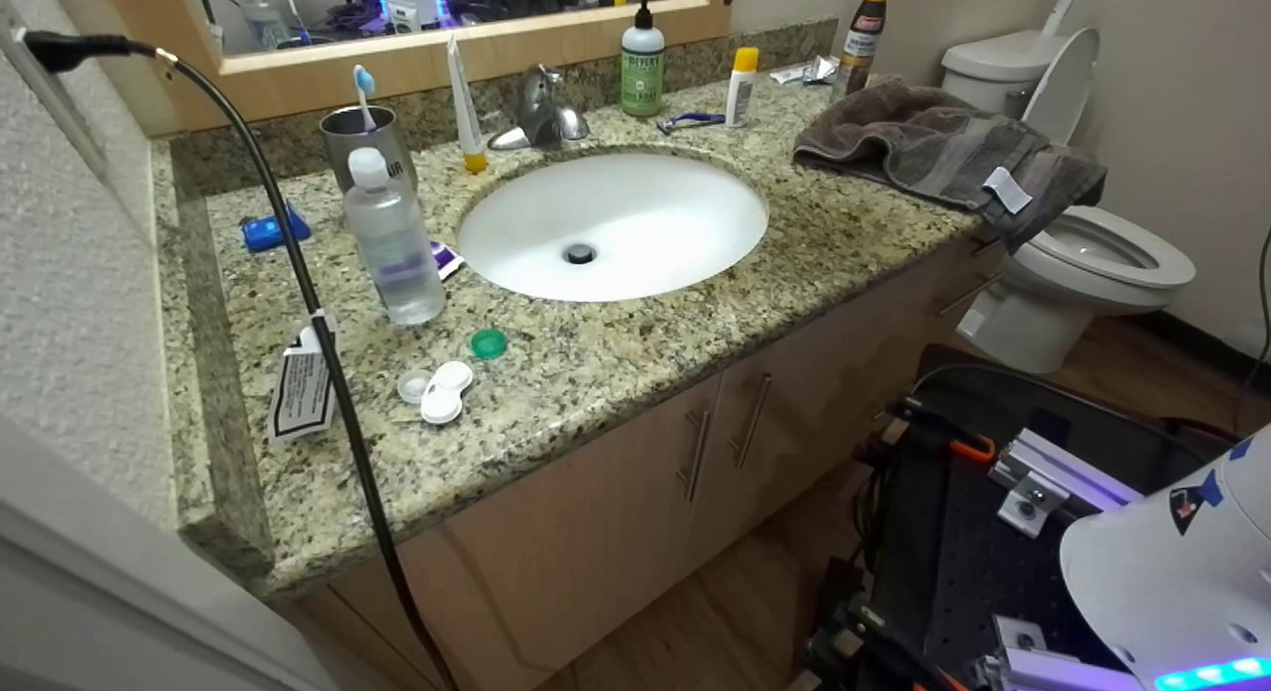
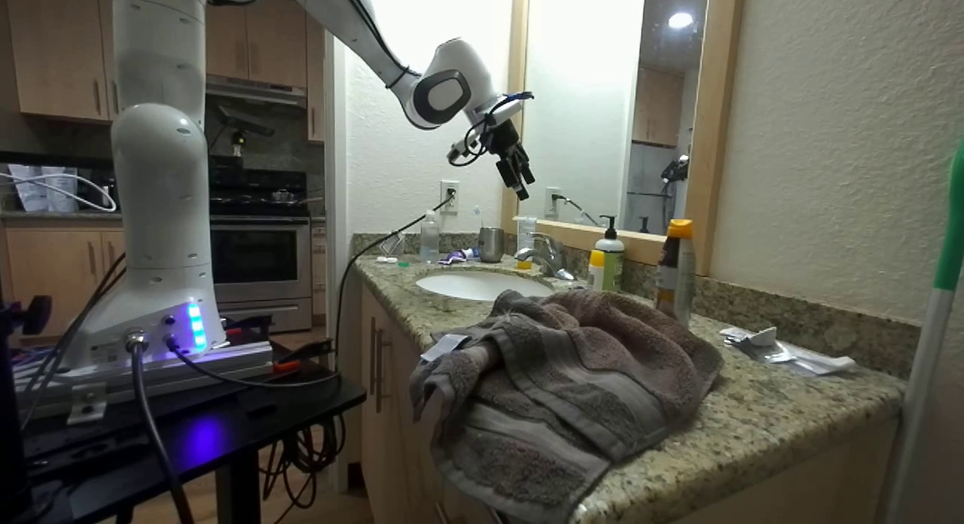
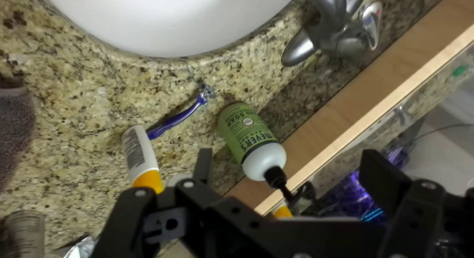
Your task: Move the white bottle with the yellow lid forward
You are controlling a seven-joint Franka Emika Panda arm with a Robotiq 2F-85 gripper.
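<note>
White slim plastic bottle with the yellow lid (image 1: 741, 89) stands upright on the speckled granite surface (image 1: 645, 344), just beside the purple-handled razor (image 3: 177, 120) and near the black-pumped green soap bottle (image 3: 245, 135). And above, the black two-fingered tool (image 3: 287, 154) hangs spread wide, pinching nothing! So no grasp yet, and by my reading the whole job remains: reach, grip, shift forward, let go, though nothing marks where forward ends.

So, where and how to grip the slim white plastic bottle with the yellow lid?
Upper part of the white bottle, just below its lid, likely from straight above: it stands upright and slim. Keep high: the blue-purple razor lies right by its base, and the green soap bottle with black pump stands nearby.
</note>
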